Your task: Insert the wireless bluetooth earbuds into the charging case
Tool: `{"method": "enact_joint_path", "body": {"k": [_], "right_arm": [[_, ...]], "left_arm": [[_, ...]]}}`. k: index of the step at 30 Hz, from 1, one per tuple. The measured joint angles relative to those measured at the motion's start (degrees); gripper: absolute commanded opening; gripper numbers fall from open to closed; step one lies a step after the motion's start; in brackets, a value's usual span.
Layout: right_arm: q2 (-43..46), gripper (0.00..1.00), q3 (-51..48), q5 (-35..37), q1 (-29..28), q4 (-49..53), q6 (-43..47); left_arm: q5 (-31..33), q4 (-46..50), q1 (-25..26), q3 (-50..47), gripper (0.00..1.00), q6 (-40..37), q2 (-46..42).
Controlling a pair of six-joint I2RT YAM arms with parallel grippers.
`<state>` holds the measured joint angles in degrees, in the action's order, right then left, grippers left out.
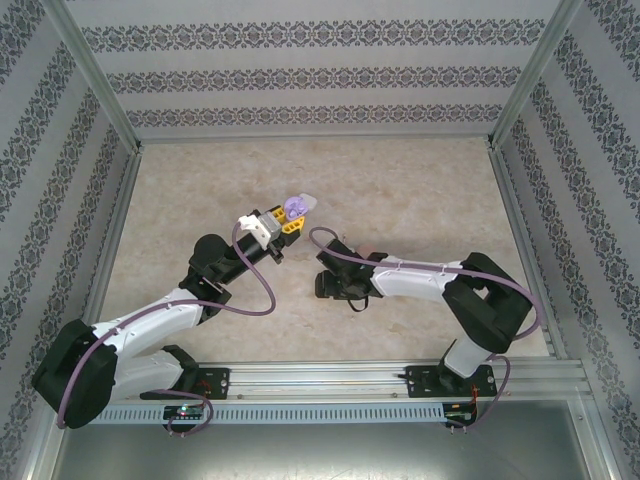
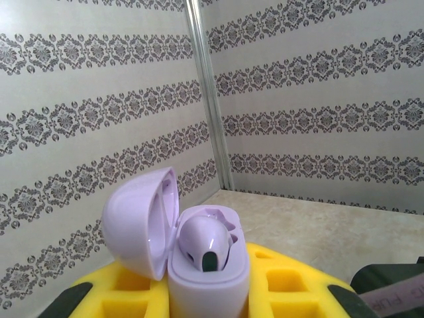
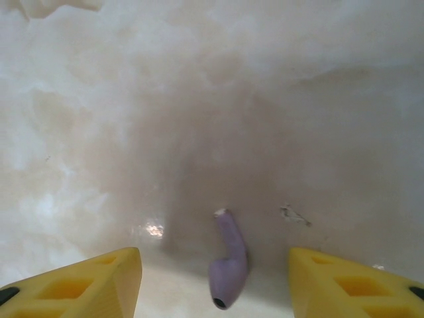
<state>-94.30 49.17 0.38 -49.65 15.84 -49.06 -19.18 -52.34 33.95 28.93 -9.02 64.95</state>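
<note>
My left gripper is raised above the table, its yellow fingers shut on a purple charging case. The case stands upright with its lid swung open to the left. One purple earbud sits in its near socket. My right gripper points down at the tabletop. In the right wrist view a second purple earbud lies on the table between the open yellow fingers, its stem pointing away and touching neither of them.
Patterned walls on an aluminium frame enclose the marble-look table. A metal rail runs along the near edge by the arm bases. A pale blurred thing lies at the top left of the right wrist view.
</note>
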Motion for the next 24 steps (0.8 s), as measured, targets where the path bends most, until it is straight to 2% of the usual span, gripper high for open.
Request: {"method": "enact_joint_path", "body": {"k": [15,24], "right_arm": [[-1.3,0.57,2.1,-3.9,-2.8,-5.2,-2.2],[-1.2,0.58,2.5,-3.5,-3.5,-4.9,-2.3]], "left_arm": [[0.5,-0.1,-0.7,-0.1,0.0,0.0,-0.8],[0.4,0.0,-1.1,-0.1,0.0,0.0,-1.9]]}}
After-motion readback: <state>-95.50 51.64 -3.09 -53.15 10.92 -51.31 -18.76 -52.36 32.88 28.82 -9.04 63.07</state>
